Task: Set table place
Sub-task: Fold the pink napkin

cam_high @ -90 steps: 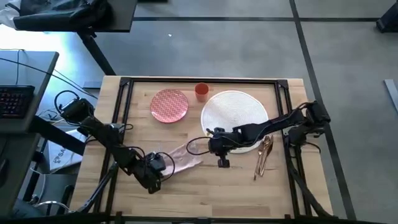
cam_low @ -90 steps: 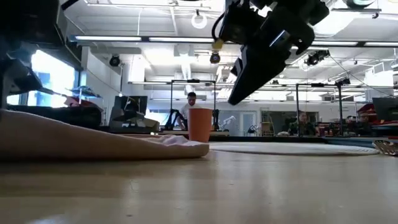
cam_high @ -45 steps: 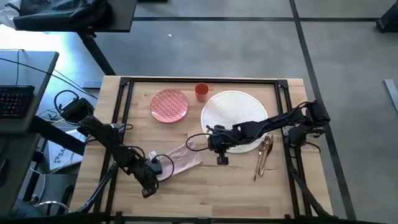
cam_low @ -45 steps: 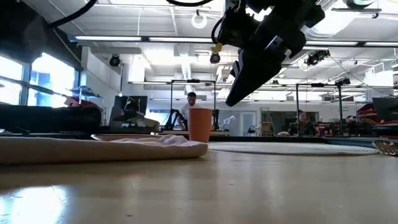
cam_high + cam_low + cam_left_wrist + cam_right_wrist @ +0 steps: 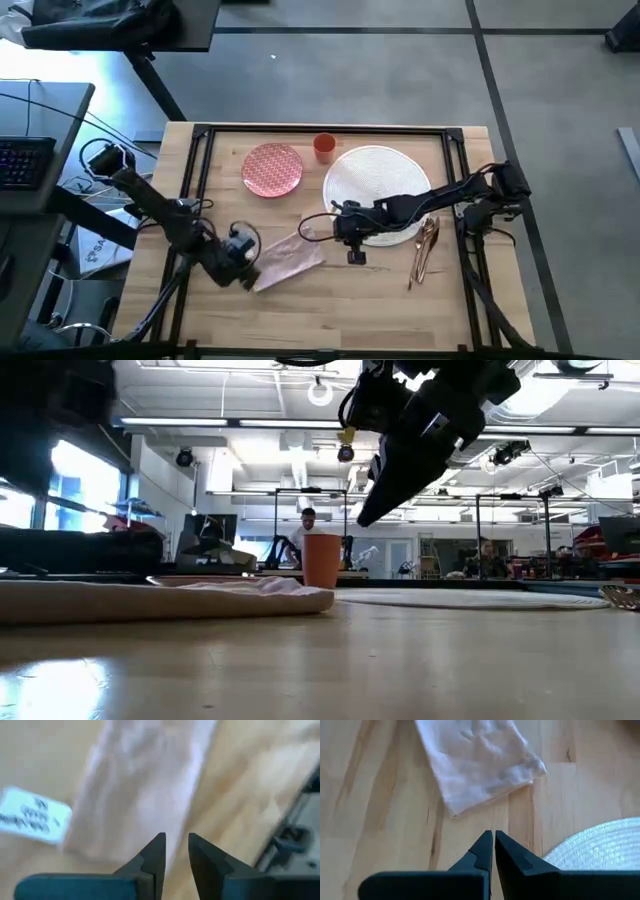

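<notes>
On the light wood butcher-block tabletop [image 5: 330, 300], nearest the front edge, the left end effector [image 5: 175, 851] hangs over the near end of a crumpled beige cloth napkin [image 5: 285, 258], fingers slightly parted and empty. Just beyond, the right end effector [image 5: 493, 850] hovers with fingers pressed together, holding nothing, between the napkin and a large round white woven placemat [image 5: 378, 180], copper cutlery [image 5: 424, 248] toward the right edge. Nearer the far edge sit a red-patterned plate [image 5: 272, 169] and small orange cup [image 5: 324, 147].
</notes>
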